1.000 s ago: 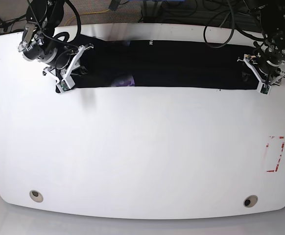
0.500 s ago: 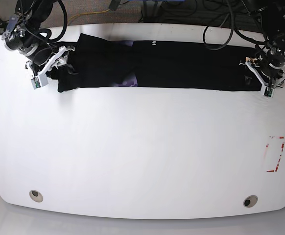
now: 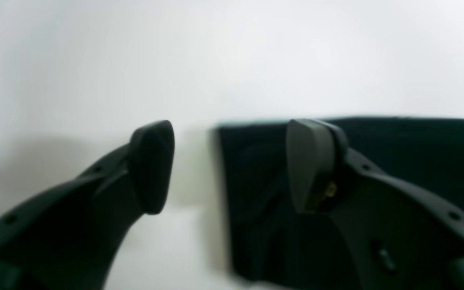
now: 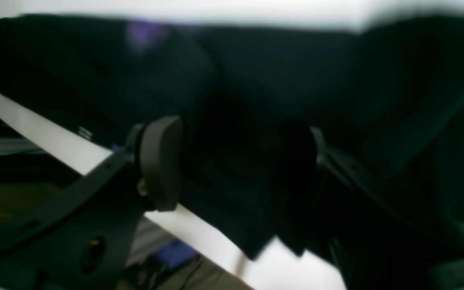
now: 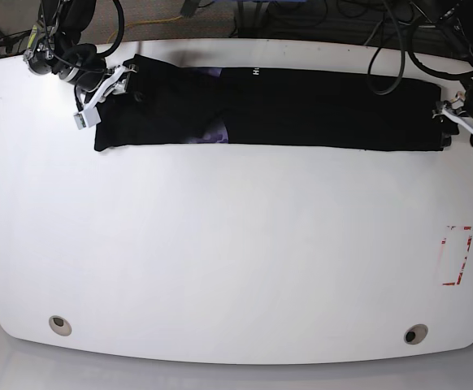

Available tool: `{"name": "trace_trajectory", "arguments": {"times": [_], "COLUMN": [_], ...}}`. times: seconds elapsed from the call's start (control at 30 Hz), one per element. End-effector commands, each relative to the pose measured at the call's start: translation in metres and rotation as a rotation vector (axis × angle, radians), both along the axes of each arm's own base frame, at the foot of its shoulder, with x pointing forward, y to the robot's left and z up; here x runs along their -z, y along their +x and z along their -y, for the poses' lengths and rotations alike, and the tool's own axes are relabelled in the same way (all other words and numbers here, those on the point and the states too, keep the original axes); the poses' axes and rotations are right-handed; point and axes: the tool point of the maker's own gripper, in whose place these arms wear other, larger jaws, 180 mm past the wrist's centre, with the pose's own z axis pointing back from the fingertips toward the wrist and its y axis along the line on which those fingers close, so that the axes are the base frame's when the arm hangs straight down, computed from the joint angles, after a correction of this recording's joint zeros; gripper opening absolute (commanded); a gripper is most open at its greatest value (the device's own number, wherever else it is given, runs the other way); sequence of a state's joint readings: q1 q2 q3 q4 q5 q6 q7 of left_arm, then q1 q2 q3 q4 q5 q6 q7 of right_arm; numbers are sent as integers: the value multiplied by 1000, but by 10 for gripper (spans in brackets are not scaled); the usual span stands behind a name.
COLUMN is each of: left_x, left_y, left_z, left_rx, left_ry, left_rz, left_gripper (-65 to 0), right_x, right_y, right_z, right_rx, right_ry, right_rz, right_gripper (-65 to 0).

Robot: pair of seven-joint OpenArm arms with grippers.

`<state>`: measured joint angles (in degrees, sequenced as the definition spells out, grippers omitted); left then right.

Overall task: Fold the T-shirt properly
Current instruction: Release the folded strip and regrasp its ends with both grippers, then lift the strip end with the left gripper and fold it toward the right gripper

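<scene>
The black T-shirt (image 5: 301, 110) lies folded into a long band across the far side of the table, with white lettering (image 5: 253, 71) at its collar and a purple print (image 5: 212, 132) showing near the front edge. My right gripper (image 5: 102, 97) hovers over the band's left end. In its wrist view it (image 4: 232, 165) is open, with dark cloth (image 4: 256, 60) beneath the fingers. My left gripper (image 5: 466, 130) is at the band's right end. Seen from its wrist camera, this gripper (image 3: 230, 165) is open too: one finger (image 3: 151, 165) is over bare table, the other over the shirt's edge (image 3: 397, 145).
The white table (image 5: 236, 244) stretches forward of the shirt. A red marked rectangle (image 5: 456, 256) sits at the right edge. Two round holes (image 5: 59, 324) (image 5: 415, 334) lie near the front corners. Cables (image 5: 383, 32) hang beyond the far edge.
The shirt's right end has moved further right; my right gripper opened and moved toward the far edge. My left gripper has slid right, off the band's right end.
</scene>
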<state>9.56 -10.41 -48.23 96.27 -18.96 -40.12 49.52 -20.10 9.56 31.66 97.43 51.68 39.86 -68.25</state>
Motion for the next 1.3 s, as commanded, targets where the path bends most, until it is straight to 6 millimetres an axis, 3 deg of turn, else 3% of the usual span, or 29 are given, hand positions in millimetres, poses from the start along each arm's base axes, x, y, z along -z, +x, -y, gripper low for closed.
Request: {"name": "trace_trajectory", "arguments": {"times": [0.0,0.13,0.37,0.63,0.73,0.83,0.9,1.0,1.1,1.27], "left_x": [-8,3,38,59,64,66,66,62,31,-15], "left_y": [0,-4,-20,-33,-33,-32,-31,-26,-12,-9], "left_z": [-14,-19,-7,5,14,19,20,26,30,60], "left_rx": [-25,-34,-20,10,39,57,60,85,124,193], "left_ry": [0,-16,-83,-111,-117,-117,-117,-109,-33,68], "left_rz": [7,-30,-121,-193,-209,-217,-216,-205,-133,-24], "left_gripper": [-146,-92,-103,-119,-254,-522,-635,-650,-650,-650], "right_x": [-1,4,5,5,4,5,5,5,2,1], "right_y": [7,6,9,10,11,11,11,11,15,19], "right_z": [4,4,7,7,5,5,5,5,5,7], "right_rx": [19,36,34,33,34,36,37,37,36,37], "right_ry": [29,46,24,23,27,28,29,29,29,25], "right_rz": [17,8,9,12,15,13,14,14,25,33], "right_gripper": [-285,-285,-285,-285,-285,-285,-285,-285,-285,-285]}}
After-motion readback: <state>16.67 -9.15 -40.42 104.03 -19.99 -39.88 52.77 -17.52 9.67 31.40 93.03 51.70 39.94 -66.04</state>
